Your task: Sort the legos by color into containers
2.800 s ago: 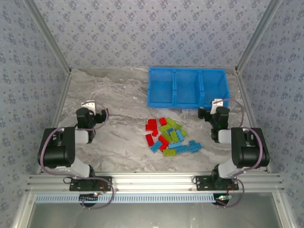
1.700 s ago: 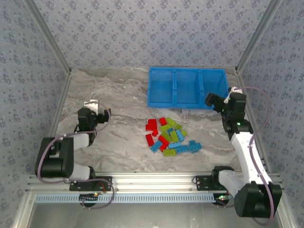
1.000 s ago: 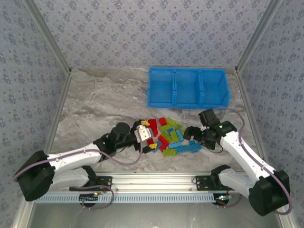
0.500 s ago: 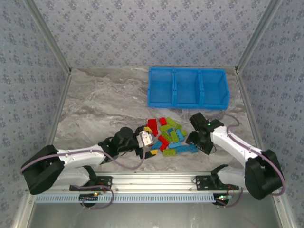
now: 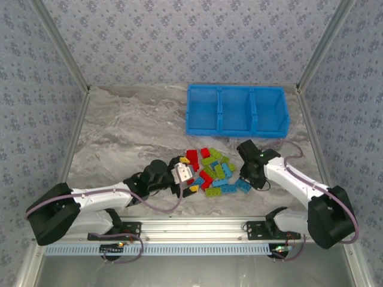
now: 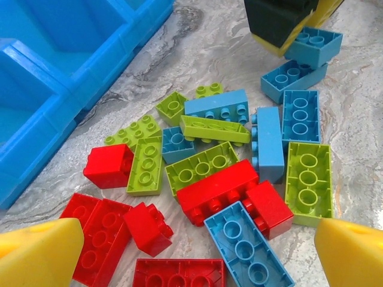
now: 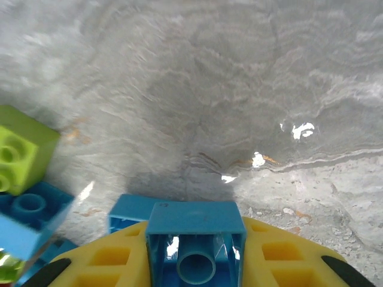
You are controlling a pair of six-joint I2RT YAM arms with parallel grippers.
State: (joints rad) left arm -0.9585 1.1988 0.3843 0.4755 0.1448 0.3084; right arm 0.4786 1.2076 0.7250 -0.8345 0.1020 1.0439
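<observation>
Pick-up step, judging by the grip on the right. There, the right end effector clenched on a small light-blue studded plastic brick, hollow underside toward the wrist camera, pinched between yellow pads low over the grey marbled worktop at the right edge of the heap. Opposite, the left end effector released, yellow fingertips spread wide above the left side of the loose pile of red, lime-green and light-blue plastic legos, gripping nothing. Beyond the pile and apart from it, toward the far right of the worktop, the bright blue plastic bin of three side-by-side compartments. Probably near the very start of the sort, with the heap out on the worktop. Next, by this reading: lift the held brick straight up clear of its neighbours, carry it over the bin's near wall, and let go above a compartment chosen for blue. Worth watching: a lime-green brick and further blue ones just beside the grip, liable to be dragged along. For the left side: settle on one piece at the pile's edge, perhaps the red brick, and close squarely across it.
</observation>
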